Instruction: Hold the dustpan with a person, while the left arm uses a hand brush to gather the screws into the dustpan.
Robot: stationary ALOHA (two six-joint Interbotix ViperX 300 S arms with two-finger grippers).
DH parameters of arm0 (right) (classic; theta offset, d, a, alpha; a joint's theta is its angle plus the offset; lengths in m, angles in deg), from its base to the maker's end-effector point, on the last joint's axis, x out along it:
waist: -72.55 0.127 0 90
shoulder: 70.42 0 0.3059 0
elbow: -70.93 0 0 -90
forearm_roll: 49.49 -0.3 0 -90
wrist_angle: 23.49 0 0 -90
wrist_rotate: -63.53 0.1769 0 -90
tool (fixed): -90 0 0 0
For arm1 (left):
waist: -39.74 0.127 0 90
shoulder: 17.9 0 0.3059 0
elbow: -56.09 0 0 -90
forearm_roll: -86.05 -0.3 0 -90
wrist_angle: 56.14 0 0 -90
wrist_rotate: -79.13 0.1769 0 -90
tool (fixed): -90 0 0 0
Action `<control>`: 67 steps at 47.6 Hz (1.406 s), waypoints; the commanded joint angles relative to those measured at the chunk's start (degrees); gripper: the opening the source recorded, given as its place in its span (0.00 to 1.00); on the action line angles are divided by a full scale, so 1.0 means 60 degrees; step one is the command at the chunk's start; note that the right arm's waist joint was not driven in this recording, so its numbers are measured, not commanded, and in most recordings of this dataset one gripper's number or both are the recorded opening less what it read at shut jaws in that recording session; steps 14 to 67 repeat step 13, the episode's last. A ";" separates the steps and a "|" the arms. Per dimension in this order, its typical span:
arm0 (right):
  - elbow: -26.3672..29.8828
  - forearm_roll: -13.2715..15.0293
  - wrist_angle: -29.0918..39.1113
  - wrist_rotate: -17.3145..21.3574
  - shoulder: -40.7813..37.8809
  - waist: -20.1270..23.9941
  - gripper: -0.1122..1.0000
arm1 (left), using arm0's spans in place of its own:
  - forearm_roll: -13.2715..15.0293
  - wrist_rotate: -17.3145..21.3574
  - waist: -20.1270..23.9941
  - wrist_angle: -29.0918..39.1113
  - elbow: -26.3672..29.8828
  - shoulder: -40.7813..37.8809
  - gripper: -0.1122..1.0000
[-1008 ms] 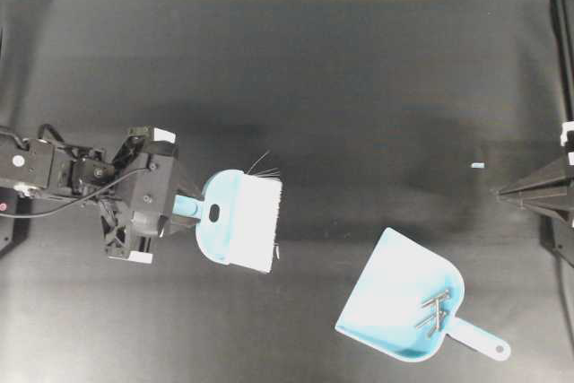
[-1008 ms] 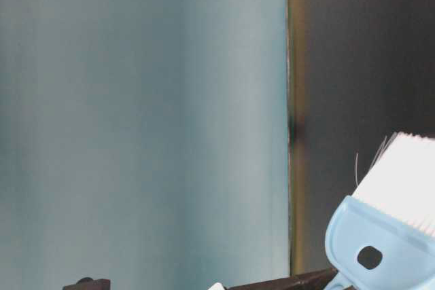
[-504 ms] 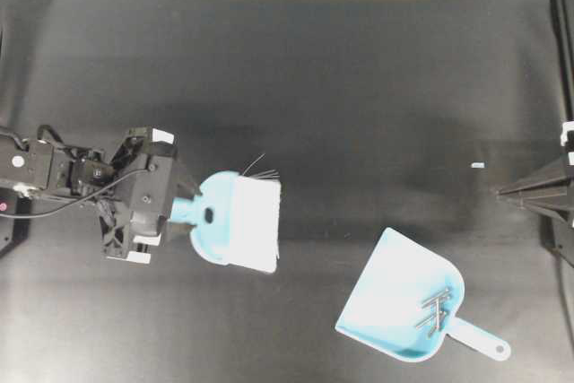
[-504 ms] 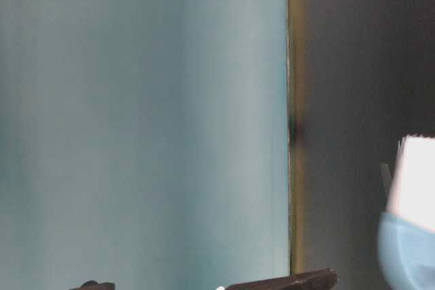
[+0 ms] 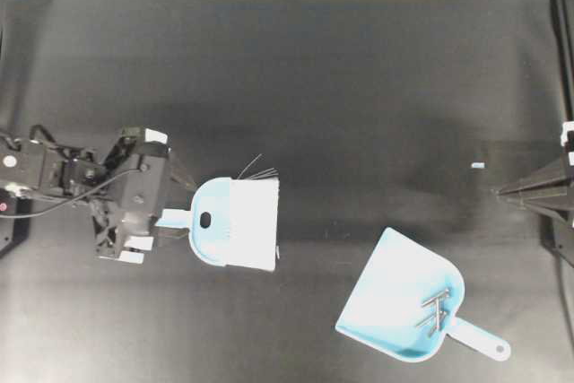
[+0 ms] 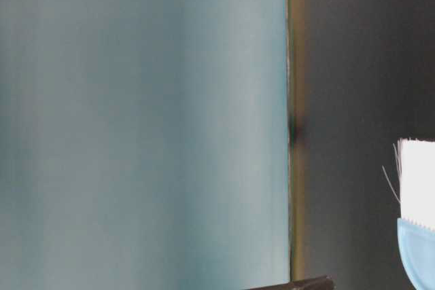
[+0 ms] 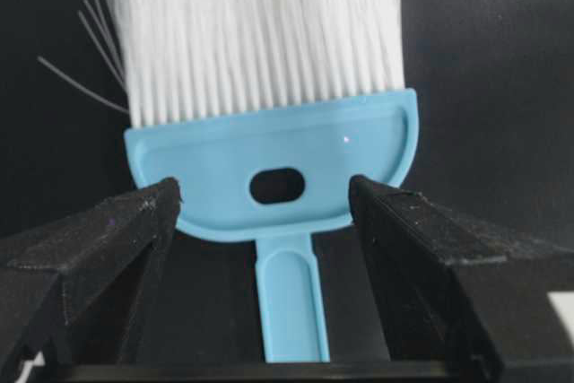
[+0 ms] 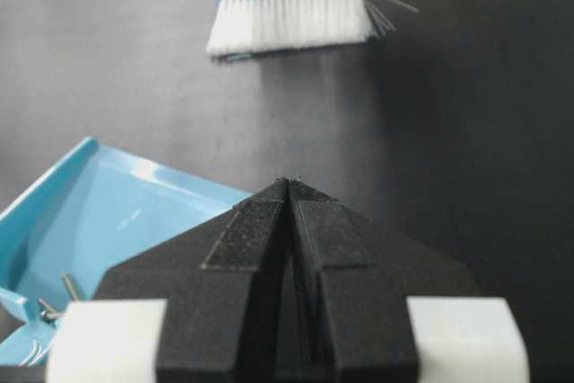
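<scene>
Looks like you're basically at the wrap-up. The screws (image 5: 435, 310) are sitting in the dustpan (image 5: 395, 298), bunched up at the back by the handle, and I can't spot any loose ones on the mat (image 5: 341, 87). There's one tiny pale speck (image 5: 477, 165) near the right side, but it's too small to say what it is.

The brush (image 5: 238, 223) lies flat on the mat, bristles pointing toward the middle and its handle toward the left gripper (image 5: 172, 206). That gripper's jaws are spread wide on either side of the handle, and in the wrist view you can see clear gaps on both sides, so nothing is gripped. I'd call this the release step: brush set down, fingers off it.

The right gripper (image 8: 289, 187) is parked at the right edge with its jaws pressed together and holding nothing. It sits well away from the dustpan, which lies at bottom right of the overhead view with its mouth facing the brush. No hand is on the dustpan in any view.

Next move is easy, I reckon: pull the left arm straight back so the jaws clear the handle without nudging it. If that speck turns out to be a screw, you'd need to grab the brush again.
</scene>
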 commanded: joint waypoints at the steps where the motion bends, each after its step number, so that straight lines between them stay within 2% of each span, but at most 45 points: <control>1: 0.0059 -0.0015 -0.0044 0.0073 -0.0044 0.0000 0.10 | -0.0015 0.0015 -0.0029 -0.0088 0.0015 0.0352 0.76; 13: 0.0044 0.0000 -0.0044 0.0073 -0.0044 0.0000 0.10 | -0.0015 0.0029 -0.0015 -0.0220 -0.0396 0.1260 0.76; 67: 0.0044 0.0000 -0.0044 0.0073 -0.0044 0.0000 0.10 | -0.0015 0.0029 -0.0015 -0.0220 -0.0396 0.1260 0.76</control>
